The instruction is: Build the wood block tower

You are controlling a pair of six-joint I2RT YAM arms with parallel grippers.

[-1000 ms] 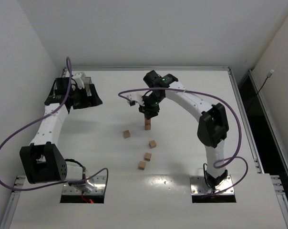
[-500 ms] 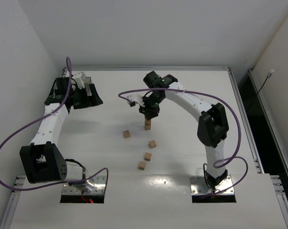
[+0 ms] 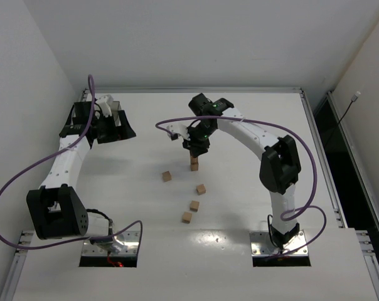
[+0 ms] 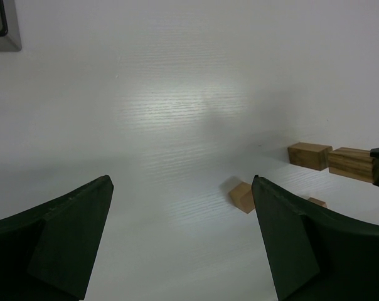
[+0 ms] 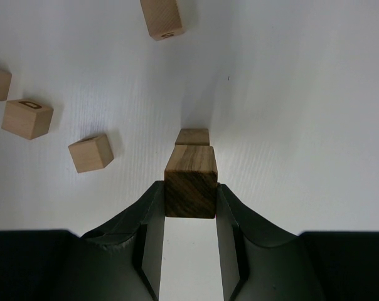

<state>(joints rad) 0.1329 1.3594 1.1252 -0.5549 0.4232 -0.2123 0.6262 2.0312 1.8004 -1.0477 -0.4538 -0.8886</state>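
Nearest the arm bases, four loose wood blocks (image 3: 187,217) lie scattered just below the middle of the top view, each apart from the others. Above them, at centre frame, the right gripper (image 3: 196,150) has its fingers (image 5: 150,219) drawn in narrowly on a dark-grained block (image 5: 189,188), pressing both its sides and holding it straight over the tower (image 3: 194,165); the wrist view shows only the far edge of the block beneath, and whether the two touch cannot be told. Farthest, at the upper left, the left gripper (image 3: 113,132) hangs with its fingers spread wide and nothing between them.
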